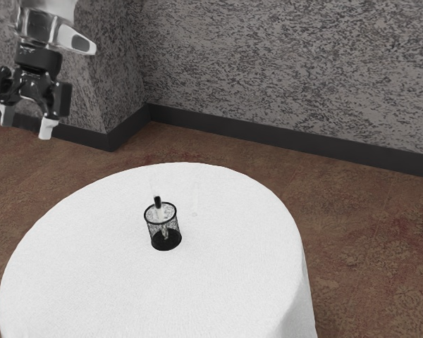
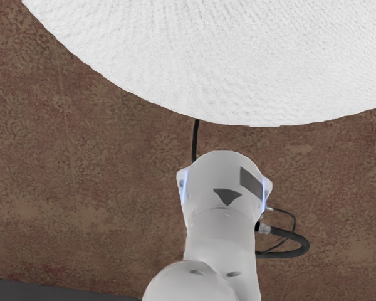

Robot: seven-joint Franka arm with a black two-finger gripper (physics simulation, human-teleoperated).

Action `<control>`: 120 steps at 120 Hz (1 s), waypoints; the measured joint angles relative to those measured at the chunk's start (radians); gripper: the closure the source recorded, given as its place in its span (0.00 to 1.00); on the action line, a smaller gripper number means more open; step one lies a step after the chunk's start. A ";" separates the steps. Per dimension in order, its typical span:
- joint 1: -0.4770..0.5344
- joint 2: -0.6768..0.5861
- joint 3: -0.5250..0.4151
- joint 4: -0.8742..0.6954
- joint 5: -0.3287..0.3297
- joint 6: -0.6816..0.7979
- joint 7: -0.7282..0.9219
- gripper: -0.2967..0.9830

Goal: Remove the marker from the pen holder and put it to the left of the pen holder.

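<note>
Desk [image 1: 233, 271]: one, round, white-clothed; curved edge well apart from the pen holder [image 1: 166, 240], with cloth spreading on every side of it. Marker [image 1: 158, 202]: one, pale, black section near the mesh holder's rim; standing inside, slightly tilted. Tool [image 1: 27, 127]: one, raised, exterior view's upper left; fingers spread wide, holding nothing.
</note>
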 joint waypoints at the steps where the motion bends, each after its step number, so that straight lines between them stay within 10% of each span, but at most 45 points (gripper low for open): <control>1: -0.005 0.000 0.007 -0.008 0.003 0.027 -0.003 0.23; 41: 0.106 0.058 -0.140 0.004 0.001 0.457 -0.402 0.24; 68: -0.132 0.087 -0.135 -0.483 0.008 0.793 -0.727 0.29; 120: -0.016 0.312 -0.103 -0.561 -0.072 1.357 -1.001 0.31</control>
